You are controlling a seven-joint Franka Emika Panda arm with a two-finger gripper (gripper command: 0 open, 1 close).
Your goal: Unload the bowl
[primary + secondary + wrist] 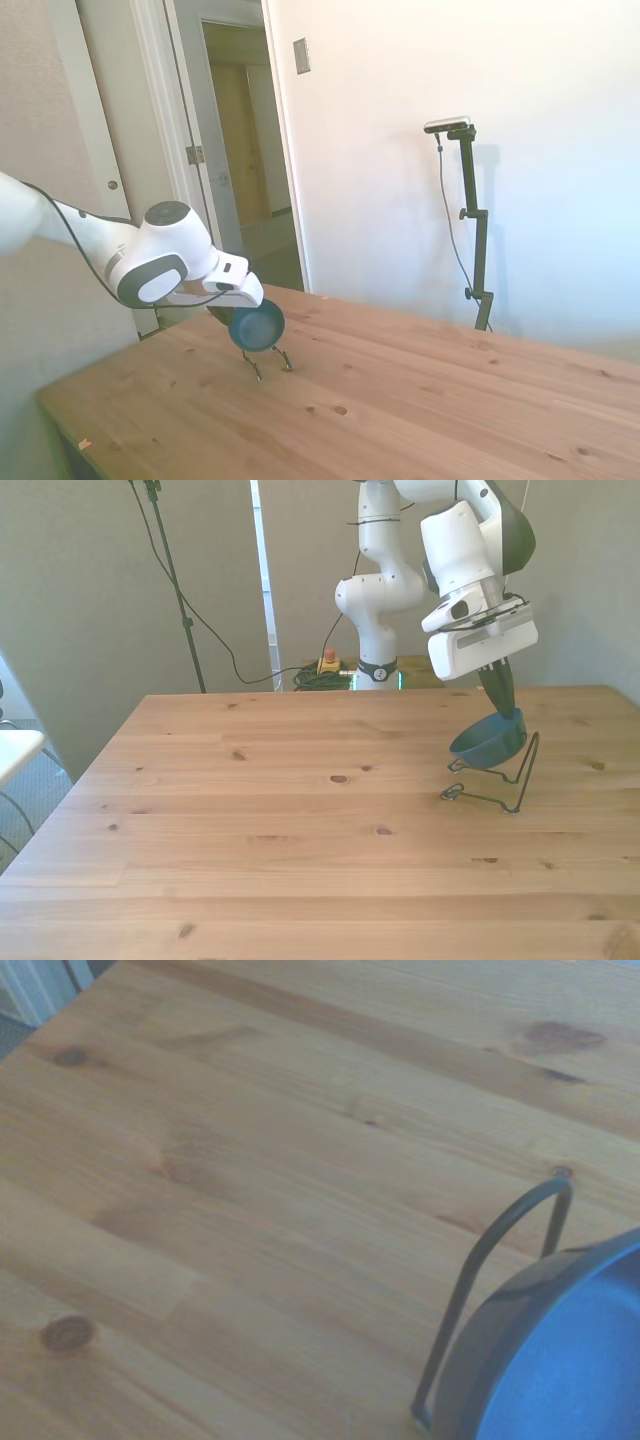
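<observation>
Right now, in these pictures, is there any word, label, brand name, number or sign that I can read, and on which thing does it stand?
None can be read.
The bowl, the wire rack and the table are plain, with no text.
The end effector and the white arm show no legible marking.
The wall plate beside the door is blank.

Tool (pixel 499 694) raised, angled down, seemingly clamped shut.
</observation>
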